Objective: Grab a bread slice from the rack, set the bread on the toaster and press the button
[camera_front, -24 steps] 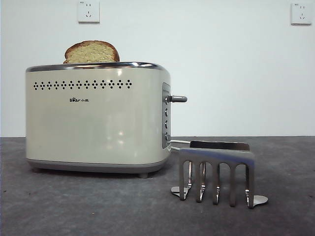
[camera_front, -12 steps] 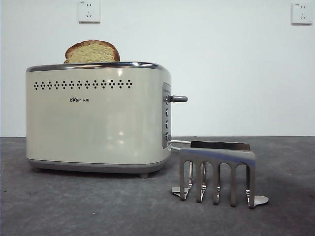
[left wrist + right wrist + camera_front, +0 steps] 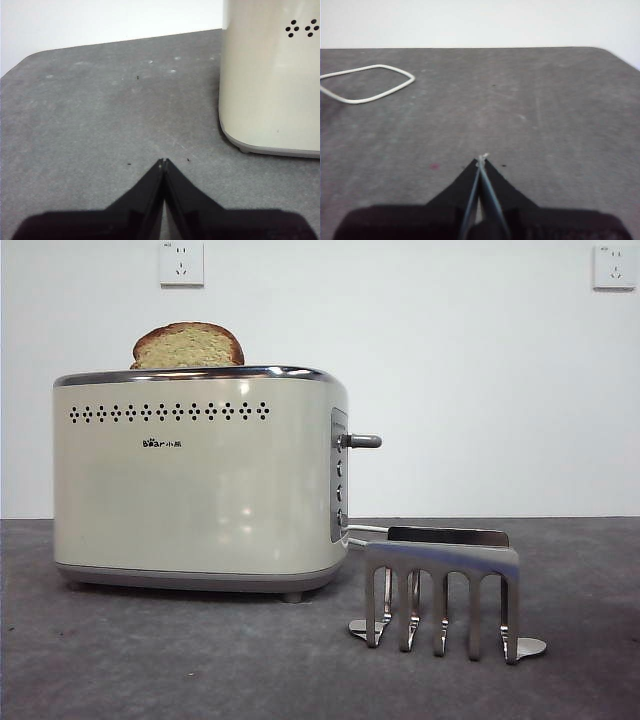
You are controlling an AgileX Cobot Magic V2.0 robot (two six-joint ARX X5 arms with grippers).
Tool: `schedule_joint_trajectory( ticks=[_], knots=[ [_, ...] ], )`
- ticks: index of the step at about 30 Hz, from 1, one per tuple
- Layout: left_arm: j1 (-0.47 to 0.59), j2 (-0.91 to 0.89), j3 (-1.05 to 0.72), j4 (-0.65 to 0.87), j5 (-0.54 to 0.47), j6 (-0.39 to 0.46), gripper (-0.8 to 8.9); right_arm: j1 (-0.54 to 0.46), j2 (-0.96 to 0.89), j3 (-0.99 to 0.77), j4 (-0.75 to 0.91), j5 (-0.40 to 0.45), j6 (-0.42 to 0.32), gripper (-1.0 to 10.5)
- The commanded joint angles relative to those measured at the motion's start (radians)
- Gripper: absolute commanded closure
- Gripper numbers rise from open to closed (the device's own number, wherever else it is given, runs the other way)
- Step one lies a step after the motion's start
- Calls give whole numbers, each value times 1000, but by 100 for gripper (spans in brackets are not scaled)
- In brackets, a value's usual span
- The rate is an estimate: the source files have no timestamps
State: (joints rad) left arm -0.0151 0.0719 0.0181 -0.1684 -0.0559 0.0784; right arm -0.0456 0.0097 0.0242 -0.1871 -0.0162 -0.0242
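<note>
Grey table (image 3: 150, 660): brown-crusted, yellow-green slice of bread (image 3: 187, 346) protrudes from cream toaster (image 3: 195, 490).

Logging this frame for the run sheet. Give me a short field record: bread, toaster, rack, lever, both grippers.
bread: slice of bread upright in the toaster's top slot, domed top showing
toaster: toaster on the table
rack: rack beside the toaster, holds no bread
lever: lever up near the top of its slot
left gripper: left gripper shut, over bare table near the toaster
right gripper: right gripper shut, holds nothing

Slice of bread (image 3: 187, 345) half-sunk in toaster (image 3: 200, 480)
</note>
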Motion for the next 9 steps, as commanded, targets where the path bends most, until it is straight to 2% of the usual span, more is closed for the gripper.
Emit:
schedule_joint_trajectory(
  ticks=[1,4,9],
  knots=[
    [3,1,-10,6,6,-3,817,6,-2,-10,-1,53,-16,946],
    [3,1,-10,6,5,-3,817,35,-2,-10,0,93,-21,946],
    [3,1,-10,6,5,-3,817,58,-2,-10,0,80,-32,946]
  ],
)
